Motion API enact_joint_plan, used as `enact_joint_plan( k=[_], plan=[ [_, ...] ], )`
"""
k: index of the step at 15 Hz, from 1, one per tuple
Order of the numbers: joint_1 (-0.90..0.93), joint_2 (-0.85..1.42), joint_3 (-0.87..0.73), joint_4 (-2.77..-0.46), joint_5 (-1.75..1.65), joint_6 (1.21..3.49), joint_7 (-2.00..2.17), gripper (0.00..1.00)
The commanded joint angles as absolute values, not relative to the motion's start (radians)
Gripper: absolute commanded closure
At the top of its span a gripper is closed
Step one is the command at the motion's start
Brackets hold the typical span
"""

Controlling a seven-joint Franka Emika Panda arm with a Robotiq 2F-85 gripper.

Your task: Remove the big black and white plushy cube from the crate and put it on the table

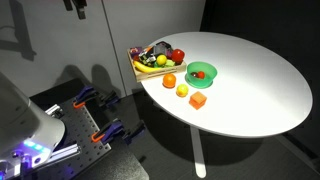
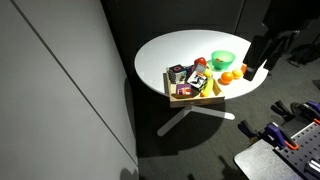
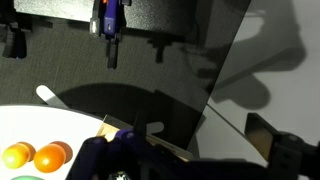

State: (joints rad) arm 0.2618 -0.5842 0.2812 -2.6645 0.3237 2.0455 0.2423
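**Plushy cube sits in the crate, tool high and away from it**

The big black and white plushy cube [image 2: 178, 73] lies inside the crate [image 2: 186, 97], with its white patches showing among the other things packed there. The crate stands at the rim of the round white table [image 1: 250, 85]; in both exterior views it also holds a red round thing [image 1: 177, 55] and some yellow and green pieces too small to name.

Just beside the crate, further in on the table, stands a green bowl [image 1: 201, 71]. Near the bowl lie an orange fruit [image 1: 169, 81], a yellow fruit [image 1: 182, 90] and the plain orange block [image 1: 198, 100], each apart from the others and all outside the crate.

The tool [image 1: 76, 5] shows as a dark shape in both exterior views, well above and off to the side of the table, touching nothing. It is open.

The wrist view looks down on the table's edge, a yellow and an orange fruit and the yellowish crate wall, with the dark blurred tool in front of it. Orange-and-blue clamps [image 1: 85, 97] are fixed to the robot's mounting plate beside the table.
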Motion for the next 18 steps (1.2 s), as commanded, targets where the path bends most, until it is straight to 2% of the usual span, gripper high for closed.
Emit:
enact_joint_plan(
  k=[1, 8, 18],
  plan=[
    [0.225, -0.521, 0.268, -2.618, 0.301, 2.096, 0.259, 0.00],
    [0.158, -0.353, 0.270, -2.535, 0.236, 2.272, 0.281, 0.00],
    [0.128, -0.028, 0.268, -2.364, -0.148, 2.375, 0.472, 0.00]
  ],
)
